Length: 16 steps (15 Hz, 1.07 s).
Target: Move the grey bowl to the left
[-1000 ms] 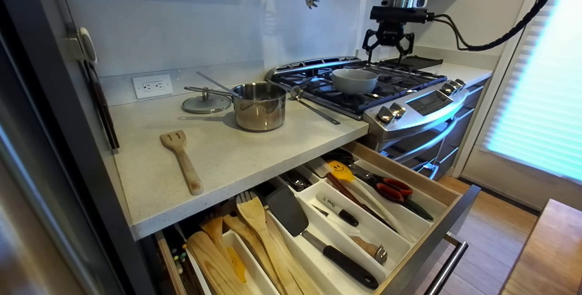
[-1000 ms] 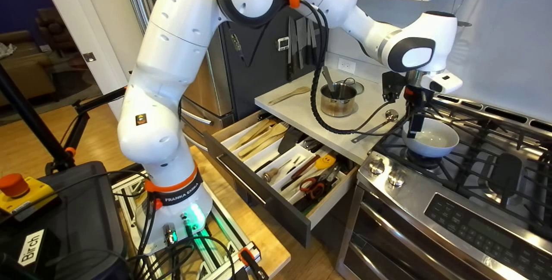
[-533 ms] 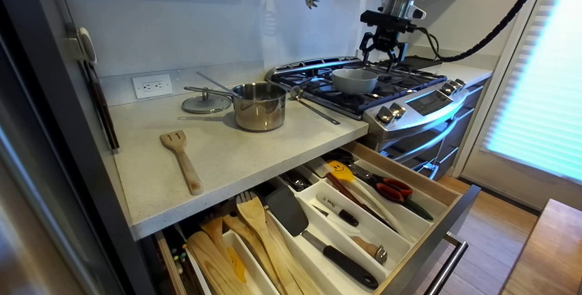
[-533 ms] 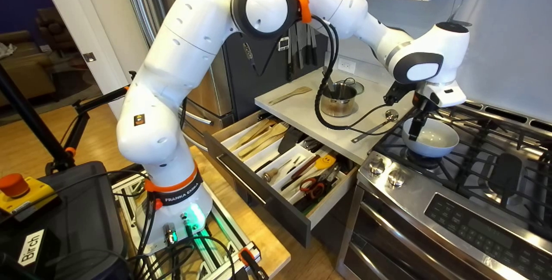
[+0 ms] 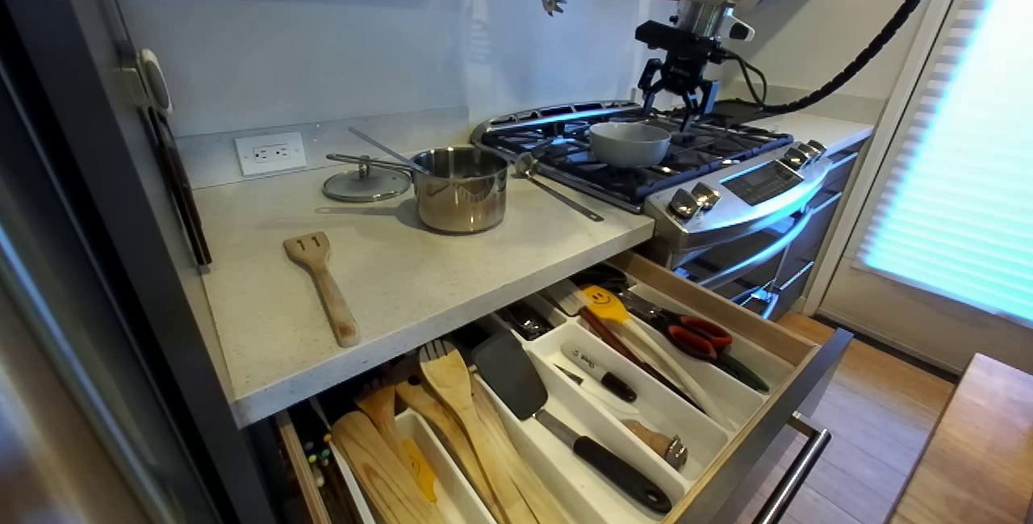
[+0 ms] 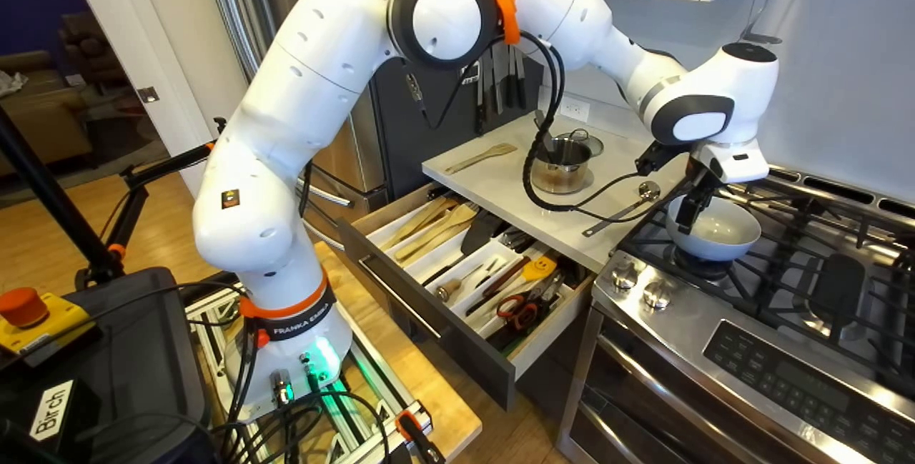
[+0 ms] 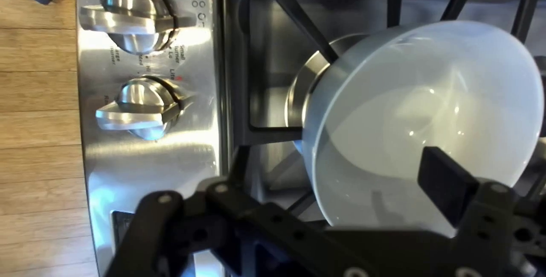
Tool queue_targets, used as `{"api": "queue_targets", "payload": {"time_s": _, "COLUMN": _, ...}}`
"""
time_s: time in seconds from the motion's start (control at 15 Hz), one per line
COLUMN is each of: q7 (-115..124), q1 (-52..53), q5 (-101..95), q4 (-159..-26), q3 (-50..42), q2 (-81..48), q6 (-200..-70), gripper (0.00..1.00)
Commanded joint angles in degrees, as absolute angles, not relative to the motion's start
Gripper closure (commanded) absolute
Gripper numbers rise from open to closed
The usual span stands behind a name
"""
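Observation:
The grey bowl (image 5: 629, 146) sits upright on the stove grates. It shows in both exterior views (image 6: 733, 239), and fills much of the wrist view (image 7: 384, 102). My black gripper (image 5: 667, 115) is open and tilted at the bowl's rim. In the wrist view, the near rim lies between the spread fingers (image 7: 339, 169): one finger is outside the bowl, over the grate, and the other is over the bowl's inside. I see no finger pressed on the wall. In an exterior view, the gripper (image 6: 688, 214) hangs in front of the bowl's side and hides part of it.
The steel pot (image 5: 462, 197) stands on the counter (image 5: 387, 266) beside the stove, with a glass lid (image 5: 367, 183) behind it. A ladle (image 5: 565, 194) and a wooden spatula (image 5: 327, 290) lie there too. The utensil drawer (image 5: 759, 443) is pulled open below. Stove knobs (image 7: 140, 106) line the front.
My gripper has come down and a little toward the counter side, and has tilted over the bowl's rim. Most of this happened in the first half second. The bowl has not moved.

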<state>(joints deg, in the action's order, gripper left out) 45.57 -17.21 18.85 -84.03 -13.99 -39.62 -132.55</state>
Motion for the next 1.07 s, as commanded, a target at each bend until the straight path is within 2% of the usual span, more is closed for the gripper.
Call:
{"api": "queue_targets", "payload": {"time_s": 0.0, "q7": 47.29, "q1": -17.64, "q5": 20.09, "q4": -82.66, "q3": -13.01, "q2": -42.3, "q6": -133.35, "gripper": 0.0}}
{"api": "queue_targets", "payload": {"time_s": 0.33, "q7": 49.33, "q1": -17.76, "q5": 20.76, "q4": -81.34, "q3": -12.35, "q2": -45.95, "q6": -137.85, "gripper": 0.03}}
{"api": "queue_targets", "payload": {"time_s": 0.4, "q7": 49.66, "q1": -17.84, "q5": 20.92, "q4": -81.04, "q3": -12.16, "q2": -46.66, "q6": -138.74, "gripper": 0.11}}
{"api": "queue_targets", "payload": {"time_s": 0.47, "q7": 49.97, "q1": -17.8, "q5": 20.89, "q4": -80.68, "q3": -12.11, "q2": -47.32, "q6": -139.46, "gripper": 0.26}}
{"api": "queue_targets", "payload": {"time_s": 0.6, "q7": 50.68, "q1": -17.66, "q5": 20.58, "q4": -80.06, "q3": -12.08, "q2": -48.3, "q6": -140.03, "gripper": 0.45}}
{"api": "queue_targets", "payload": {"time_s": 1.0, "q7": 52.25, "q1": -17.53, "q5": 20.24, "q4": -79.7, "q3": -12.21, "q2": -48.24, "q6": -140.34, "gripper": 0.9}}
